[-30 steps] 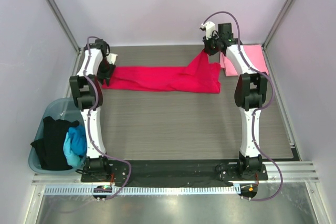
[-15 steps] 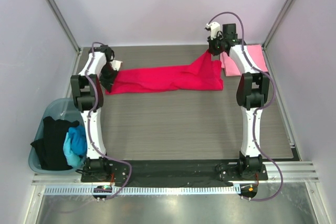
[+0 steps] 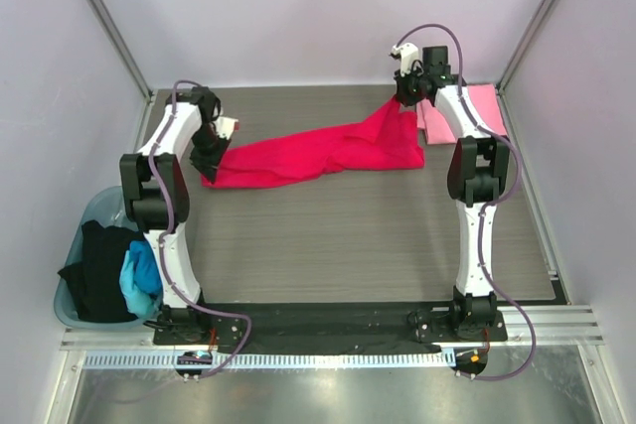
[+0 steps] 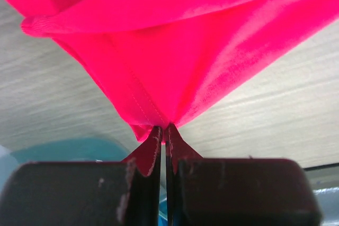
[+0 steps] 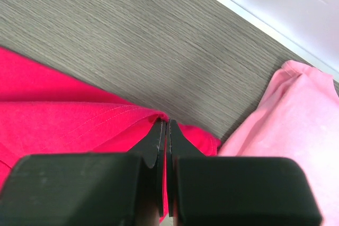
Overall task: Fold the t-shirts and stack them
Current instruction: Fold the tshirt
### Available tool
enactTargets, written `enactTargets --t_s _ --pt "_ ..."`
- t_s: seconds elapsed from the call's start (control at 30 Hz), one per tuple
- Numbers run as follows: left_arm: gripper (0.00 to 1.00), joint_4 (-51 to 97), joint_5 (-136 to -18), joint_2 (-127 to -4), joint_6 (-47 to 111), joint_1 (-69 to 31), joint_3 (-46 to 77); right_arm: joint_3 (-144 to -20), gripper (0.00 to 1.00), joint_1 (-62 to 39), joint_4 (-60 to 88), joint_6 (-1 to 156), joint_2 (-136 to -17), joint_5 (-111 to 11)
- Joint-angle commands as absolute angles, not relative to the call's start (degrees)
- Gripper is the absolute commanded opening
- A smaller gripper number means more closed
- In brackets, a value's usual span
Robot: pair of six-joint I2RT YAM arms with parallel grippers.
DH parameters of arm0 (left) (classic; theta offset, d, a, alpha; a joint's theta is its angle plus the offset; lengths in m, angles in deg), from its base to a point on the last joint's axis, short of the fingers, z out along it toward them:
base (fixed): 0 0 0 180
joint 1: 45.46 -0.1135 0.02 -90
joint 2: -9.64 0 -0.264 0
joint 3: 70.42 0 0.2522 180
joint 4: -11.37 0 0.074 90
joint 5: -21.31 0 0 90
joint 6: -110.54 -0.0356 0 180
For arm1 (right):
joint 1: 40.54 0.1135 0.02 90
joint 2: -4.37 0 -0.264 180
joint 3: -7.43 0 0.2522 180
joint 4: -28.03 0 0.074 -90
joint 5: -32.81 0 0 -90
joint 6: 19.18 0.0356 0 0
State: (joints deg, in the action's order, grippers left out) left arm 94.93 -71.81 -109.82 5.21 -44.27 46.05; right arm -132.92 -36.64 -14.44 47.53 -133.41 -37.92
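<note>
The crimson t-shirt point(image 3: 318, 151) is stretching across the upper middle of the frame; the left gripper point(image 4: 163, 130) and right gripper point(image 5: 166, 125) are each pinching one end, fingers point(image 4: 151, 149) pressed together, probably to spread it for folding. The pink t-shirt point(image 3: 479, 106) is lying just beside its right end, crowding it; a bin point(image 3: 75, 220) at lower left is holding black and blue shirts point(image 3: 109, 270).

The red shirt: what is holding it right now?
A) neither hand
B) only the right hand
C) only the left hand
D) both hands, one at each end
D: the left hand and the right hand are each pinched shut on an edge of the red shirt.
</note>
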Motion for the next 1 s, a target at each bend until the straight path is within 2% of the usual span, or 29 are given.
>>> enactTargets --t_s 0.0,0.03,0.1,0.17,0.57,0.83,0.97 --pt "0.0 94.91 -70.9 -106.03 5.25 -43.7 43.27 -136.41 0.02 -36.58 -12.97 49.02 -133.71 -37.06" --pt "0.0 94.83 -70.8 -105.68 5.16 -43.7 42.14 -136.5 0.04 -36.58 -13.06 49.11 -133.71 -37.15" --pt "0.0 94.56 -70.89 -104.88 4.98 -43.7 41.16 -135.89 0.21 -36.58 -13.24 49.2 -133.1 -38.64" --pt "0.0 94.65 -71.07 -104.71 4.72 -43.7 40.37 -135.01 0.32 -37.02 -14.11 49.29 -131.61 -41.0" --pt "0.0 93.24 -71.95 -104.62 4.72 -43.7 35.01 -127.18 0.4 -43.61 -37.91 39.19 -124.57 -29.51" --pt "0.0 92.37 -71.6 -105.32 4.72 -43.7 33.95 -126.83 0.44 -44.05 -49.08 32.34 -124.57 -23.36" --pt "0.0 92.01 -70.98 -106.02 4.81 -43.62 34.21 -124.29 0.46 -44.05 -50.06 31.01 -124.22 -22.56"
